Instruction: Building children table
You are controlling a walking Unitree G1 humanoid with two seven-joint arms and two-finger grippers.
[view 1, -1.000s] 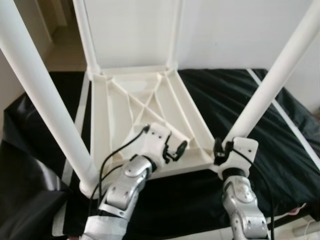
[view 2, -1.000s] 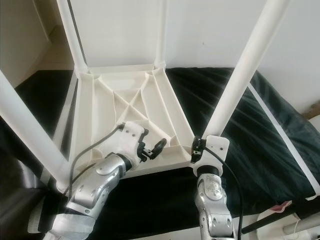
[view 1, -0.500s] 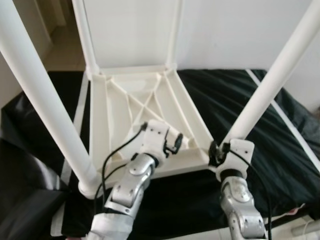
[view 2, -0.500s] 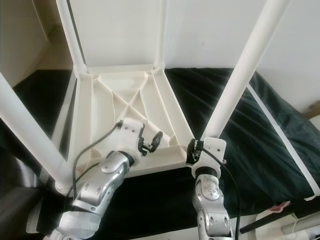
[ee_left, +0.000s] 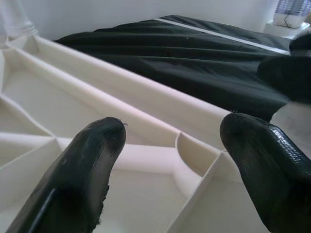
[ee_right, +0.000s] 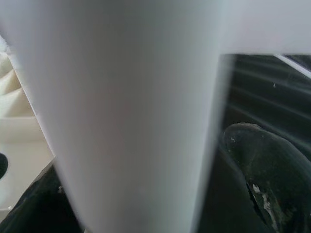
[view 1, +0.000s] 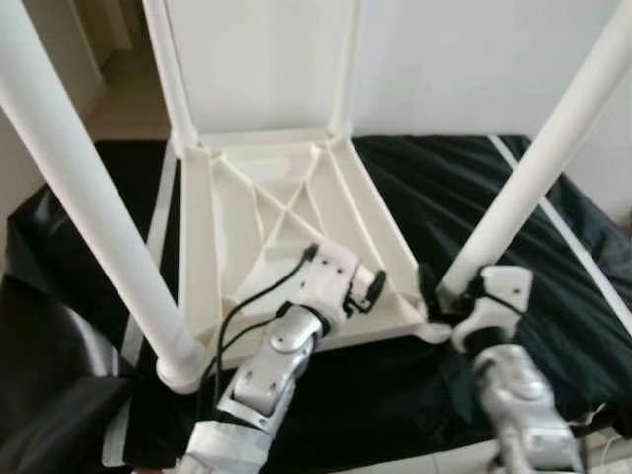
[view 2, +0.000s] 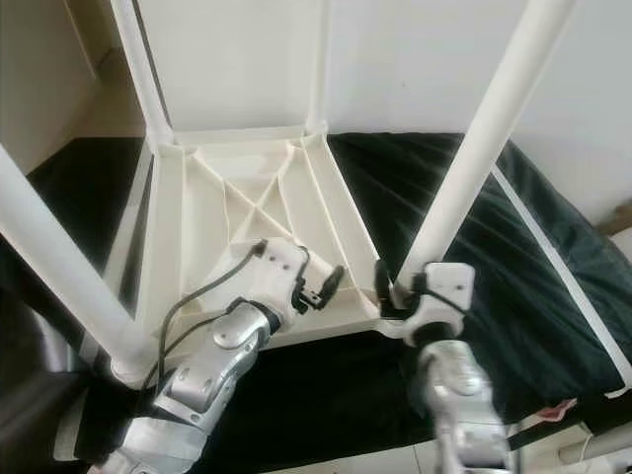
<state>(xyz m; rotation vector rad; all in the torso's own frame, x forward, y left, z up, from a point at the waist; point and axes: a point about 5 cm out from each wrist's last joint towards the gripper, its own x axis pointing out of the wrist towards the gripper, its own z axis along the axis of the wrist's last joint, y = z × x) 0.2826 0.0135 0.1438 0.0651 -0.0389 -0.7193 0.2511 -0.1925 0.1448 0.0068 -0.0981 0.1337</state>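
The upturned white table lay on a black-covered bed, legs up. The left hand, fingers apart, hovered over its ribbed underside at 6 o'clock. The right hand straddled the near-right leg at 4 o'clock; grip unclear.

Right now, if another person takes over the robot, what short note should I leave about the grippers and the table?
Left gripper: open, empty, over the near rim of the upside-down tabletop, by the near right corner.
Right gripper: at the base of the near right leg, a finger on each side of it; a firm grip cannot be confirmed.
The tabletop lies underside up on the black cover.
Done: four legs stand in the corners.
Left: check that the near right leg is fully seated, then turn the table upright.
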